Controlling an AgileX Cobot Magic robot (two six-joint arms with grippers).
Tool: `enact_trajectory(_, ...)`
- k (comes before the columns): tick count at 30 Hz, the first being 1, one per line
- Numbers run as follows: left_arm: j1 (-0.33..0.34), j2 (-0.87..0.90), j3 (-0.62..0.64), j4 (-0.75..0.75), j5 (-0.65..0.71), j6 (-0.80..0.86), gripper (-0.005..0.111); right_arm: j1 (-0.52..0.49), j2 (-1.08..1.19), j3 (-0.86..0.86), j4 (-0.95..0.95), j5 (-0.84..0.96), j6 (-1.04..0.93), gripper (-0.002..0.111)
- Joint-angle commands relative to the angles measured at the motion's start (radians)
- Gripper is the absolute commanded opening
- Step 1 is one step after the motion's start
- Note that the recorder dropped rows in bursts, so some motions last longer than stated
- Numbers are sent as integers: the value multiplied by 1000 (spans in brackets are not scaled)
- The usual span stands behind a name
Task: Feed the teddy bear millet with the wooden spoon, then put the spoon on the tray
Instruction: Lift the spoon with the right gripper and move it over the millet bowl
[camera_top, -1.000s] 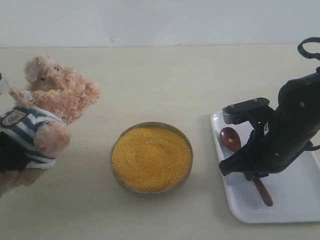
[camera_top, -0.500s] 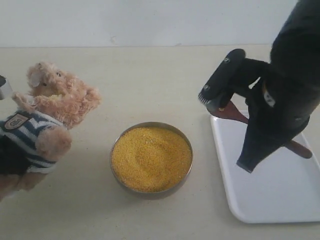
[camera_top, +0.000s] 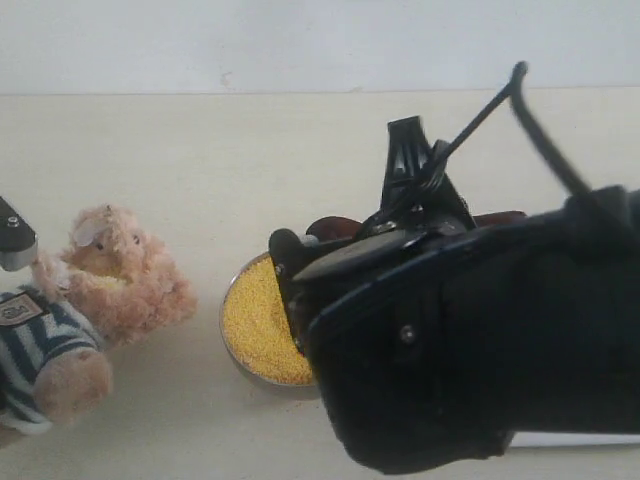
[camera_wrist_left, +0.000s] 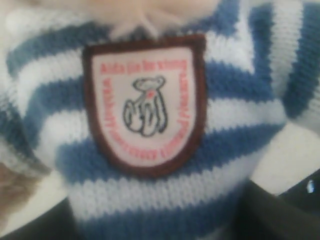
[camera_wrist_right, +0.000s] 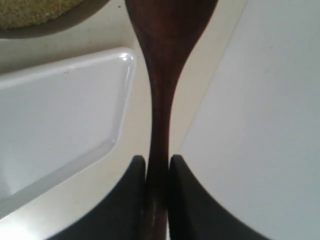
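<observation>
The right gripper (camera_wrist_right: 157, 164) pinches the thin handle of the wooden spoon (camera_wrist_right: 161, 95), mid-frame in the right wrist view, scoop near the millet (camera_wrist_right: 32, 10) at upper left. The spoon looks light, hard and smooth, so hold the handle tight or it may twist. The left gripper (camera_top: 12, 238) by the teddy bear (camera_top: 110, 285) is partly open.

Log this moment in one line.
right gripper: shut on dark reddish-brown wooden spoon | spoon: near bright-yellow millet | fluffy light-brown teddy bear: left of millet
</observation>
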Motion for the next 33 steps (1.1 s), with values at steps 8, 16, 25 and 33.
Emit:
enact_trajectory(8,-39,-37,30,72,-78,-66,4,3,129,-9,-233,11,-135,0)
enact_trajectory(16,-39,-37,43,70,-106,-63,4,3,226,-32,-286,11,-216,0)
enact_trajectory(25,-39,-37,43,63,-115,-63,4,6,266,-41,-273,11,-295,0)
enact_trajectory(33,-39,-37,43,59,-129,-63,4,41,266,-44,-198,11,-329,0)
